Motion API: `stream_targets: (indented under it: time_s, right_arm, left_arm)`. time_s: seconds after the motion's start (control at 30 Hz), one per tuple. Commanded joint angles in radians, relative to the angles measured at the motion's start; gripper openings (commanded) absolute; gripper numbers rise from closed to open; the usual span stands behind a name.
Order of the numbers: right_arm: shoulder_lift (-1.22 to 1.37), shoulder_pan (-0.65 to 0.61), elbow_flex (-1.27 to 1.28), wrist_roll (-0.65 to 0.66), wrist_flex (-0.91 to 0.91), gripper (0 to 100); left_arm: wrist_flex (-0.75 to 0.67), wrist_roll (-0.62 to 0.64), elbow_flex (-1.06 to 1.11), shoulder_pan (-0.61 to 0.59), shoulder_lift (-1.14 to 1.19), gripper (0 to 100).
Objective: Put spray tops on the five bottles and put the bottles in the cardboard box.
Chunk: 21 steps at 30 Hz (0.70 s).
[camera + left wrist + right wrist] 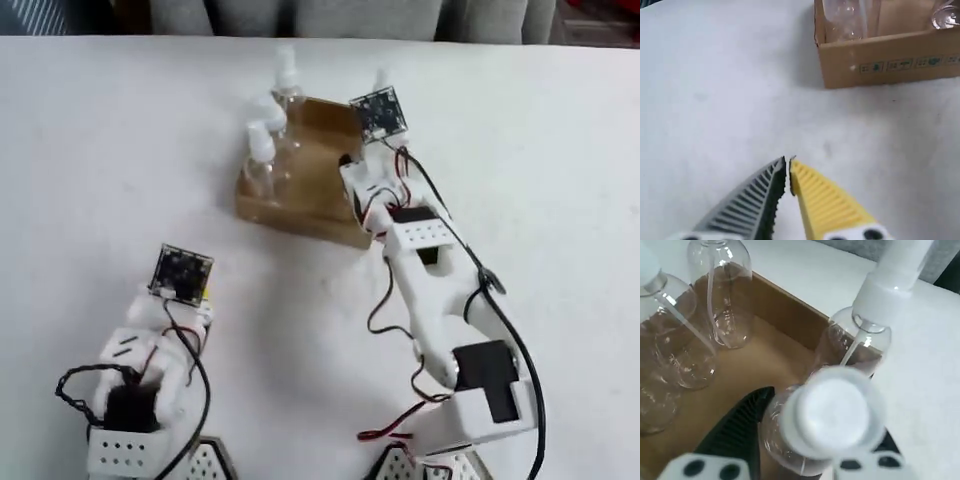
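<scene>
Looming closest from overhead: right arm (440, 290), stretched across the white table (100, 150) to the cardboard box (300, 222). Parked well back near the table's front edge, left gripper (788, 162), pinched almost tip to tip on nothing. Over at the box's near right corner, right gripper (825, 415) clamped either side of a clear bottle (782, 440), below its spray top (837, 412); set down or lifted, cannot tell. Counting three more capped bottles (262, 168) standing along the box's left side, plus a fifth bottle (857, 342) by the far corner, inside or just outside, hard to call. Looks light, thin-walled and slick, probably top-heavy once capped; best taken around the upper body or neck, gently, kept upright
</scene>
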Motion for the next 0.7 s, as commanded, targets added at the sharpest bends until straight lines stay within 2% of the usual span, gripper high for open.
stream_targets:
  time_s: [0.0,0.5,0.67]
  right_arm:
    - [0.024,-0.022,-0.02,0.012,-0.002,1.5]
    - [0.064,-0.025,-0.018,0.012,0.001,2.1]
    - [0.064,-0.025,-0.012,0.008,0.004,12.4]
  left_arm:
    - [0.005,-0.011,-0.003,-0.01,-0.007,2]
    - [0.005,-0.011,-0.003,-0.01,-0.007,2]
    - [0.005,-0.011,-0.003,-0.01,-0.007,2]
